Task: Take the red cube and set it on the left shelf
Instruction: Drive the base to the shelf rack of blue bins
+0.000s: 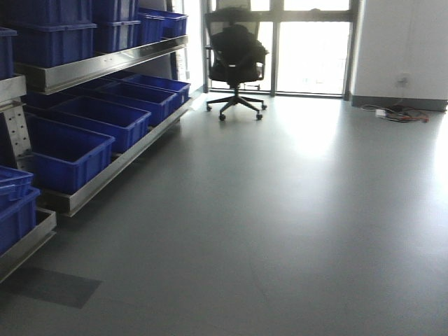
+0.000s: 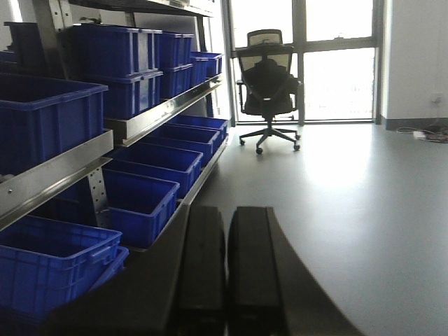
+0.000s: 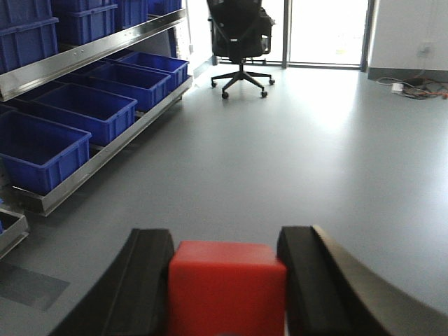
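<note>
The red cube (image 3: pixel 227 288) fills the bottom of the right wrist view, clamped between the two black fingers of my right gripper (image 3: pixel 227 241), which is shut on it above the grey floor. My left gripper (image 2: pixel 226 213) shows in the left wrist view with its two black fingers pressed together and nothing between them. The left shelf (image 1: pixel 105 64) runs along the left side of the front view, a steel rack with a brushed front rail (image 2: pixel 56 175) and blue crates (image 1: pixel 66 150); it also stands left in the right wrist view, shelf rail (image 3: pixel 91 56). No gripper appears in the front view.
A black office chair (image 1: pixel 236 63) stands by the bright windows at the far end. Cables (image 1: pixel 402 114) lie on the floor by the right wall. Grey floor (image 1: pixel 280 210) stretches from the rack to the right. A lower steel ledge (image 1: pixel 28 241) juts out at the near left.
</note>
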Available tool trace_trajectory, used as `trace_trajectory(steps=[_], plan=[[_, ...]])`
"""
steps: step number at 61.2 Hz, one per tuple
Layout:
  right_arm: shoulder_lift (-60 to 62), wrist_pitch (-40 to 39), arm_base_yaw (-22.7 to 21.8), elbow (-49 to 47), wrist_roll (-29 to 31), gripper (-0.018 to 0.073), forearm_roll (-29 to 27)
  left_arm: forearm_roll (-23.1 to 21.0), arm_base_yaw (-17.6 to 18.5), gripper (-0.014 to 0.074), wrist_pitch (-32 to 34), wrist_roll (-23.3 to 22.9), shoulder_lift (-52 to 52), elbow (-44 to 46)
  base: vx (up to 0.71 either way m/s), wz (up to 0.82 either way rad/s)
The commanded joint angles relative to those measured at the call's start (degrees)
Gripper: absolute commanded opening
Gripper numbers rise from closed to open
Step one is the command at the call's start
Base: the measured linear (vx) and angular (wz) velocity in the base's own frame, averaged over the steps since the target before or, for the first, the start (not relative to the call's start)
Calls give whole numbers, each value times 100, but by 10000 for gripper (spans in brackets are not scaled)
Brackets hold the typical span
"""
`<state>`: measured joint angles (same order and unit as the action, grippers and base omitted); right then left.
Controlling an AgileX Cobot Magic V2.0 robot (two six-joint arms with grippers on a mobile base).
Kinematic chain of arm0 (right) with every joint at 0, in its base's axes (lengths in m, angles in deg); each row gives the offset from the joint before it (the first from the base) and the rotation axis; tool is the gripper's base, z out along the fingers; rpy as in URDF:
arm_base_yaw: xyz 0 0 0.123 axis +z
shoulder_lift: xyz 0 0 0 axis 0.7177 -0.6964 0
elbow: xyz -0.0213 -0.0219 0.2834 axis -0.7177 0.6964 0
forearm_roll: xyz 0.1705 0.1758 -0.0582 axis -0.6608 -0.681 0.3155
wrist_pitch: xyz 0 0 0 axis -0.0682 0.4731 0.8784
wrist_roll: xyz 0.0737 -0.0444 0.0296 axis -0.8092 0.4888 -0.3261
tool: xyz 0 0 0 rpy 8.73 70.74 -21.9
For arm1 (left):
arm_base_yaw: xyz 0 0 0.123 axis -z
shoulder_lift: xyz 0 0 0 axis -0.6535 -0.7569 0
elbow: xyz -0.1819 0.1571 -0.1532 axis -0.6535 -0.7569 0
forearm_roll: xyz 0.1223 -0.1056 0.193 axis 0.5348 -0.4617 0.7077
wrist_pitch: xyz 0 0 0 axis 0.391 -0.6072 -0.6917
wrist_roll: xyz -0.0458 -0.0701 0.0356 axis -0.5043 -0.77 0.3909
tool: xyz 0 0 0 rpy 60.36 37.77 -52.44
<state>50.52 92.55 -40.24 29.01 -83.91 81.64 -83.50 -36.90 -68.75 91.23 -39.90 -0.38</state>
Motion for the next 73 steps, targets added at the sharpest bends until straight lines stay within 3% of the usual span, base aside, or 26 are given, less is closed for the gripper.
trace_trajectory(steps=[1,73], plan=[[-55,-494,-31,-161,14,59,63,-32,25,106,466,8,-40,-126,63,45],[-55,-494,-31,-161,14,59,63,-32,25,106,466,8,-47,-126,47,63]])
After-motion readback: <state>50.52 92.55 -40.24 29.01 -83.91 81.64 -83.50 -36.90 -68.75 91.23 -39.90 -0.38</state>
